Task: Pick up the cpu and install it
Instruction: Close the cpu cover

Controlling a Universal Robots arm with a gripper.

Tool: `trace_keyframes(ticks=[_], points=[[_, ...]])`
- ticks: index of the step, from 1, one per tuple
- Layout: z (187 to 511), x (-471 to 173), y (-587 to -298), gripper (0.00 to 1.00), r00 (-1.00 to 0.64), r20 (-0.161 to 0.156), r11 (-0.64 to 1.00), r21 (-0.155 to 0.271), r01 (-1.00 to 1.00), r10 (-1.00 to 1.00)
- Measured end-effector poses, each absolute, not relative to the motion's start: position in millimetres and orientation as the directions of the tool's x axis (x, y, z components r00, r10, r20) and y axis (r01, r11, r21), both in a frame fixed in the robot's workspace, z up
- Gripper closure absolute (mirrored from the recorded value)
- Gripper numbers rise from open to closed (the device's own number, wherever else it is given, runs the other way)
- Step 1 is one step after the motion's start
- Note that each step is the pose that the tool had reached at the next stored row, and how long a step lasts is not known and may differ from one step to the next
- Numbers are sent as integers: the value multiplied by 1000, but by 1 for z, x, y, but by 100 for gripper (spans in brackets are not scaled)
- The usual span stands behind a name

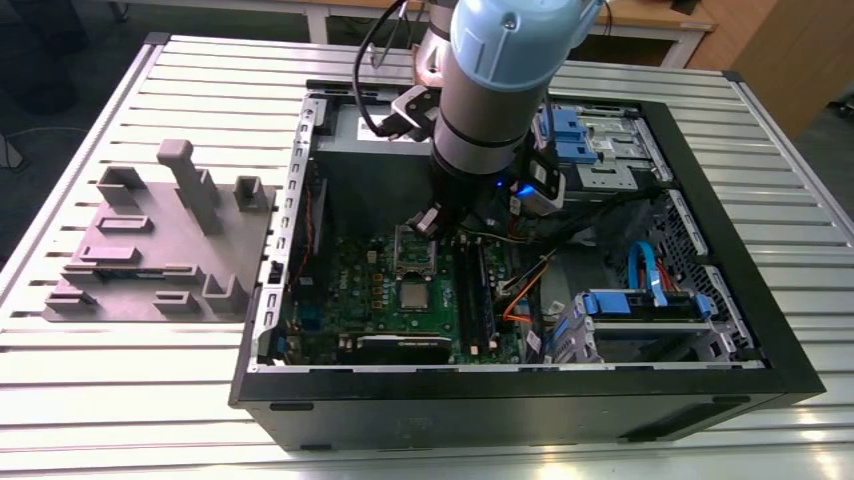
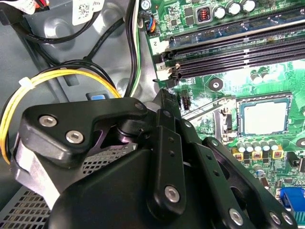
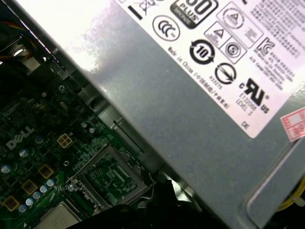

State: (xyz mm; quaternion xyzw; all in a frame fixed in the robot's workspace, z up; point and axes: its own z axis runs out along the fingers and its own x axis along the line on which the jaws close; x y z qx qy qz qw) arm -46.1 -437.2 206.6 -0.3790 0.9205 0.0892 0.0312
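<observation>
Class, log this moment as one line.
gripper: over motherboard | cpu: flat on board, in socket frame, not held

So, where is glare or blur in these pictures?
First wrist view: strong glare whitens the grey box at one corner. Second wrist view: the tool is dark and slightly soft, the cpu reflects pale light. Exterior view: even light, the arm a bit blurred.

A white label (image 3: 224, 43) of printed lines and round and angular certification marks covers the grey box (image 3: 181, 129), a small red-edged sticker (image 3: 294, 125) sits by its corner, a white logo (image 3: 19, 136) marks the board (image 3: 43, 157), and a coded sticker (image 2: 87, 9) sits on the case wall (image 2: 62, 28).
</observation>
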Motion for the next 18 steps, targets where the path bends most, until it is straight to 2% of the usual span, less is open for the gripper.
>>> trace_keyframes(ticks=[18], points=[[214, -46, -437, 90, -711, -110, 699, 129, -703, -695]])
